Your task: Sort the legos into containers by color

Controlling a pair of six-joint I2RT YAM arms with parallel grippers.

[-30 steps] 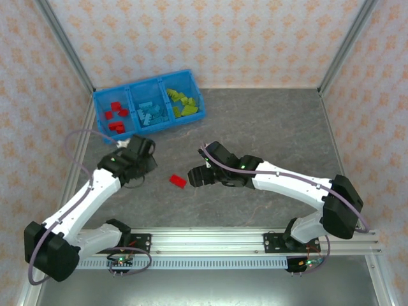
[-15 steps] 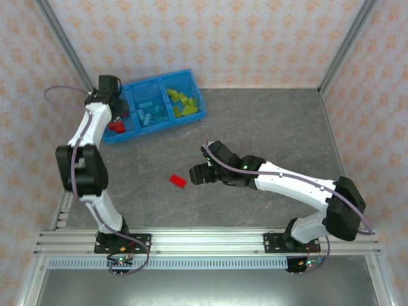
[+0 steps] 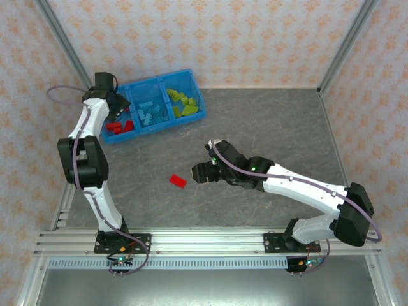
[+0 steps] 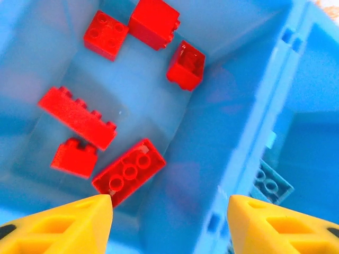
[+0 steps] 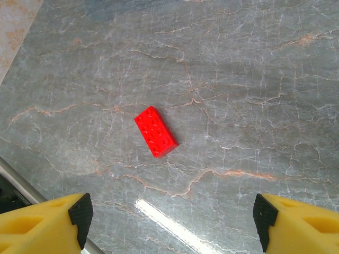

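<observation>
Legos (image 4: 77, 117) of glossy plastic – tray (image 4: 233, 121) smooth, shiny plastic – table (image 5: 238, 79) stone-look, faintly sheened

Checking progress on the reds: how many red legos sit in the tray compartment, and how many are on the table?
Red legos seen in the tray compartment: 6
Red lego loose on the table: 1
Total: 7

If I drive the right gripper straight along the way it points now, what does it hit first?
Most likely the lone red brick on the grey table, which lies roughly centred ahead of the open right gripper. Depth is unclear, so the fingers might touch the tabletop beside it first.
</observation>
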